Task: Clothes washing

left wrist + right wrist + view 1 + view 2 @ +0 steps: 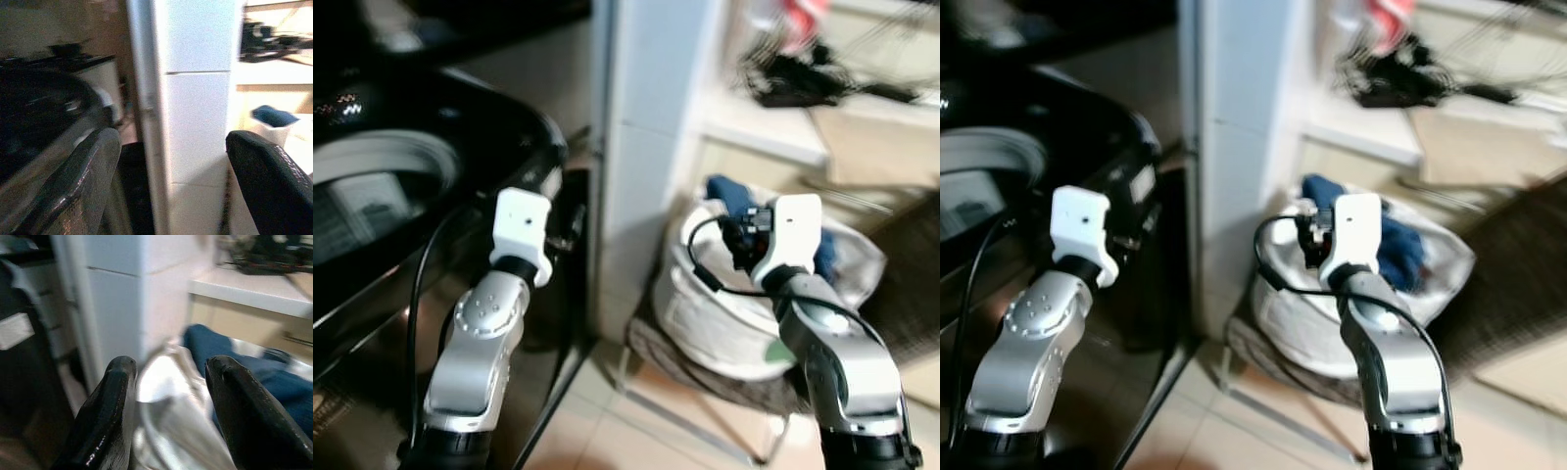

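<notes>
I'm seeing a white laundry bag (724, 313) at centre right of the left eye view, mouth open, sitting on a low metal-framed stool (705, 387) with a grey-brown cloth over it. Inside the bag: blue clothes (822, 250), bunched at the top and spilling toward the far rim. Whether anything lies under the blue clothes, I can't tell.

Washing machine (401, 206) takes up the left of the frame: black body, round grey drum opening at upper left, something pale inside it that's too blurred to identify. A white tiled pillar (641, 127) stands between the machine and the bag.

Right gripper (168, 396) is raised just over the near rim of the bag, fingers (105, 416) apart, nothing between them. In the right wrist view the white bag fabric sits directly past the fingertips, blue clothes beyond it toward the right of the frame. Not touching that I can see.

Left gripper (168, 171) is up in front of the machine's right edge, fingers (80, 181) spread wide, empty, looking at the pillar. Well apart from the bag.

Upper right of the frame: a pale shelf (773, 132) with a dark tangled item and something red, both blurred. Tiled floor (636, 431) below.
</notes>
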Controlling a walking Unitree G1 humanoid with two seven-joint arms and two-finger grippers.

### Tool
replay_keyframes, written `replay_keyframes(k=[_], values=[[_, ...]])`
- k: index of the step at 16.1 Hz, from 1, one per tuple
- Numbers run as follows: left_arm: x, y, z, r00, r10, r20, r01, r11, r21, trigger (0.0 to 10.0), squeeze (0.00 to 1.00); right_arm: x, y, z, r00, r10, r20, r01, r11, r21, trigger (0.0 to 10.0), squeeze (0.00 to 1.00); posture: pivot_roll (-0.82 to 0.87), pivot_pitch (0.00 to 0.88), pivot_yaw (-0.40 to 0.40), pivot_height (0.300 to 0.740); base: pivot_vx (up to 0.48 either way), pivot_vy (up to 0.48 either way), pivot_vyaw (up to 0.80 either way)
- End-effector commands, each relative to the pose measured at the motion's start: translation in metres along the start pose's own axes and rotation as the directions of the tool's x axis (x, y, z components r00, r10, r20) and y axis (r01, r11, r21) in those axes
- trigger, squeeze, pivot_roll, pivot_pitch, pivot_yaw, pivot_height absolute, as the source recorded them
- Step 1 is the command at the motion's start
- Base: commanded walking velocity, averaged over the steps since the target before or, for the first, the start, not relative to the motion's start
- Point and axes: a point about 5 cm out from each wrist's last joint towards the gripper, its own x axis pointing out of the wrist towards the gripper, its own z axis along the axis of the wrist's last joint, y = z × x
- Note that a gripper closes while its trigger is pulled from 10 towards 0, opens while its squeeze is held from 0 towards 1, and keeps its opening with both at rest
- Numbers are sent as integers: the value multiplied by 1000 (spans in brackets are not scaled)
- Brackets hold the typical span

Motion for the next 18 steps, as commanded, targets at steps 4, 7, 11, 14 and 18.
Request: replay_keyframes(k=[4,7,11,14,18], values=[[0,-6,6,999,-31,28,31,999,-9,10000,0,-1,-6,-1,1000,-14,-12,14,1000,-9,10000,0,-33,0,-66,740,304,0,-400],[0,-5,5,1000,-17,24,18,1000,-8,10000,0,0,-3,-1,999,14,-31,-17,997,-77,10000,0,-27,0,-69,740,323,0,267],[-1,-5,5,1000,-16,22,16,1000,-9,10000,0,0,-4,-4,999,10,-44,-13,996,-83,10000,0,-24,0,-70,740,338,0,800],[0,-5,5,1000,-16,22,17,1000,-15,10000,0,-1,-6,-4,999,-4,-38,3,999,-37,10000,0,-27,0,-70,740,339,0,267],[0,-6,5,1000,-7,27,8,1000,-26,10000,0,-1,-5,-4,999,3,-39,-4,999,-39,10000,0,-30,0,-70,740,85,0,0]])
